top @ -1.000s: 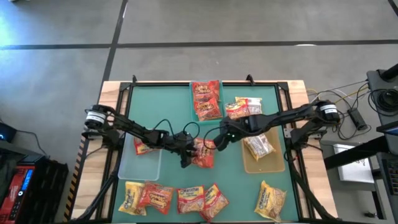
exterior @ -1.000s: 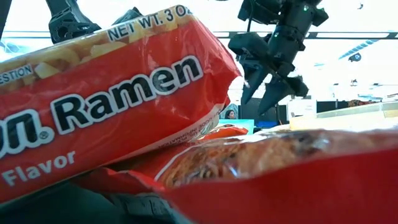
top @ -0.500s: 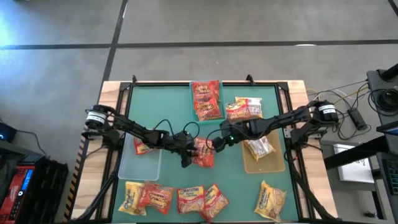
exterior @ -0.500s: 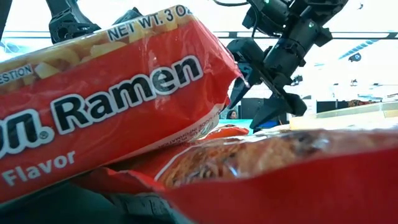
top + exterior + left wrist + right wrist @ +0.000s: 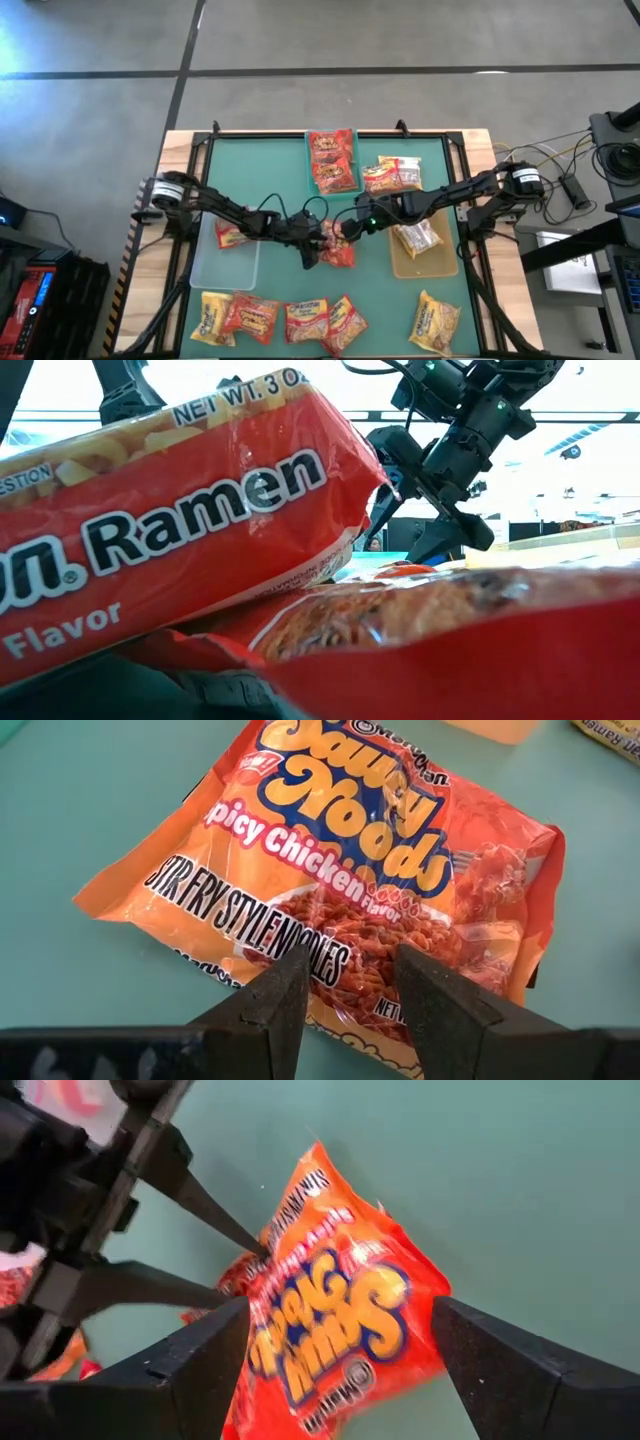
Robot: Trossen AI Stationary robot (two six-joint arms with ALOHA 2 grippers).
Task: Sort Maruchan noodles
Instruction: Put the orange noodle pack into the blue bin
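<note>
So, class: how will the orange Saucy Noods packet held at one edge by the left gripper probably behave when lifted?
The Saucy Noods packet is crinkly film, so it probably sags from the left gripper. It looks light. Its glossy wrapper might slip.

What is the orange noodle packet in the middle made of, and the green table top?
The orange crinkly noodle packet looks like thin glossy plastic film: it wrinkles and shines, with a clear window showing noodles. The flat teal-green table top looks like a smooth matte mat, possibly rubber or vinyl; it shows no glare.
</note>
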